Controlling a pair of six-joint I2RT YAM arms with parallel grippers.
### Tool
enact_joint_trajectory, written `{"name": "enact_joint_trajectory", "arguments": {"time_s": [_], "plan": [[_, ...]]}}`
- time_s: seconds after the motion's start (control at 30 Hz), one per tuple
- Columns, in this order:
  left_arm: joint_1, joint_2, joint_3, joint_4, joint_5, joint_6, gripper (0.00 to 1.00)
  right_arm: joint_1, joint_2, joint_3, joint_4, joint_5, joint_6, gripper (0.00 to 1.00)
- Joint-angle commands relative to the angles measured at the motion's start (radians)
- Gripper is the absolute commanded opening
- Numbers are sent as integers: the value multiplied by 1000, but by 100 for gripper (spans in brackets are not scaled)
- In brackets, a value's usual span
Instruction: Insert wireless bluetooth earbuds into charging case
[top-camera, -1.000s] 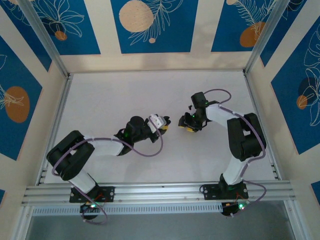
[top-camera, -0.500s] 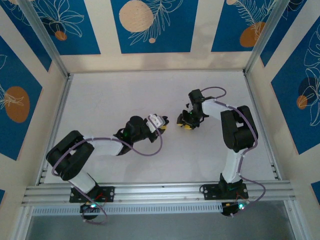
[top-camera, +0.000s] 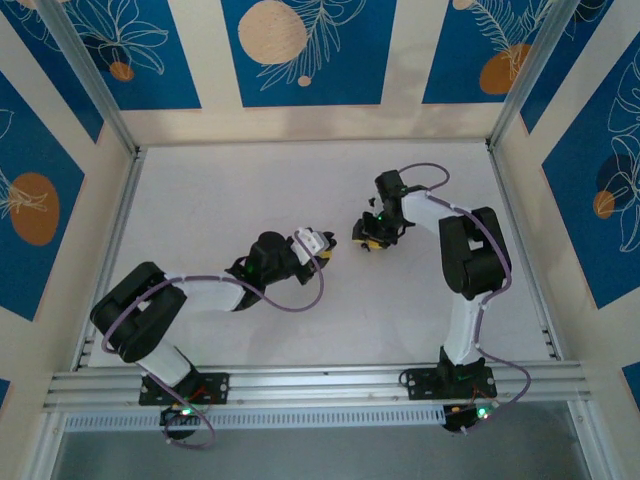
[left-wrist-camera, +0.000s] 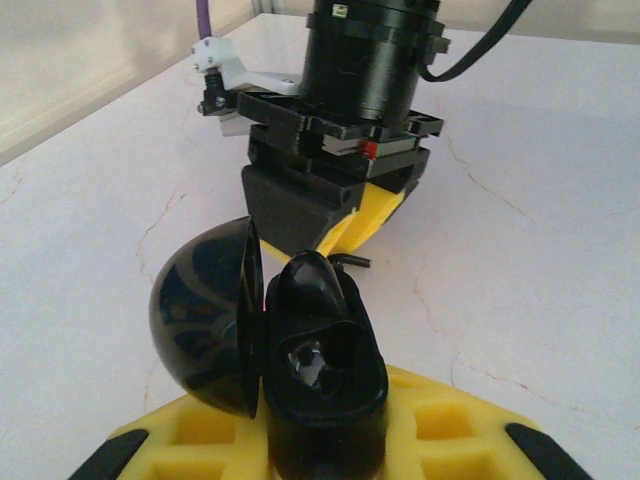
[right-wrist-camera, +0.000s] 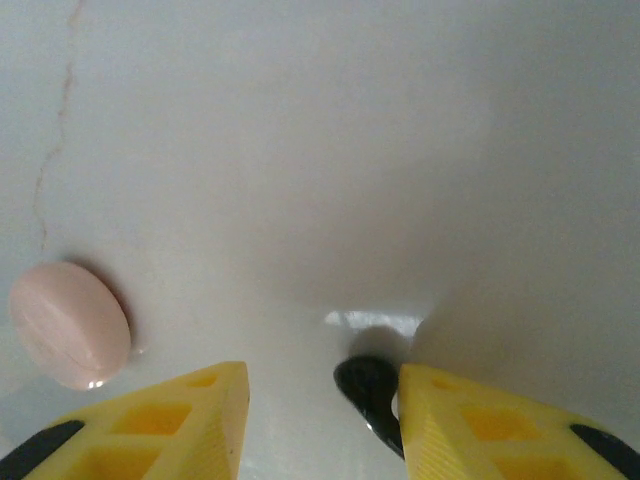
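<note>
So from where I stood, the left gripper (top-camera: 322, 243) sat near the middle of the bench (top-camera: 220, 200), jaws clamped on the charging case (left-wrist-camera: 320, 350). The case was black and glossy. In the left wrist view it stood in the lower centre of the frame, with its domed lid swung open to the left and the hollow base facing the camera. I honestly couldn't tell if anything was sitting in the wells, it was too dark and shiny in there.

The right gripper (top-camera: 368, 243) was just right of centre in the overhead shot. It pointed down at the bench and sat close to the left one, but the two weren't touching. Its jaws were parted, with bare bench showing between the two yellow fingers (right-wrist-camera: 170, 420) along the bottom of the right wrist view.

One earbud (right-wrist-camera: 368, 392), a tiny black thing, lay on the bench in that gap. It was right up against the inner face of the finger on the right side of the frame and well off the other finger, so it wasn't pinched.

There was also a pale pink disc (right-wrist-camera: 68, 325) lying flat at the left edge of that same view, just above the left-side finger.
</note>
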Motion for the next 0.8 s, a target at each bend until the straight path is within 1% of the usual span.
{"name": "enact_joint_trajectory", "arguments": {"time_s": [0.0, 0.17, 0.3, 0.43, 0.63, 0.77], "plan": [[11, -40, -8, -13, -13, 25, 21, 10, 15, 50, -86, 63, -51, 43], [13, -48, -9, -28, -16, 30, 21, 29, 15, 116, -198, 149, -148, 43], [12, -54, -11, -31, -16, 30, 21, 65, 32, 165, -272, 203, -289, 42], [12, -62, -11, -42, -19, 31, 21, 86, 54, 187, -310, 207, -440, 42], [13, -77, -11, -65, -26, 39, 21, 99, 91, 216, -358, 216, -617, 43], [12, -80, -9, -74, -26, 39, 21, 102, 132, 240, -388, 236, -682, 42]]}}
